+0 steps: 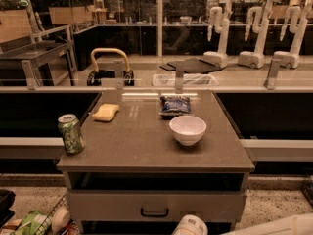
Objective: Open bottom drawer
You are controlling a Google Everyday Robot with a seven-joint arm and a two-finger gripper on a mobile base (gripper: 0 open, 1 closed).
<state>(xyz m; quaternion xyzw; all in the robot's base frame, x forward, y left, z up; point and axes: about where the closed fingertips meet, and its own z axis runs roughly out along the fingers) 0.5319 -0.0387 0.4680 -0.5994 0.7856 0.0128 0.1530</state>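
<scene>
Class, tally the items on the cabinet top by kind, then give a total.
Soda can: 1
Sponge: 1
Snack bag: 1
Bowl: 1
Total: 4
Gripper: not in view; only the arm shows at the bottom edge, by the drawer.

Drawer point(107, 205) shut, gripper point(190, 225) down low
It sits at the bottom edge of the shot, just under the drawer's handle point(154, 212).

Gripper point(190, 226) at bottom edge, just R of drawer handle point(154, 212), under table point(142, 143); on top: bowl point(188, 129) above gripper, can point(71, 133) up-L, sponge point(106, 112) & bag point(175, 105) behind.
</scene>
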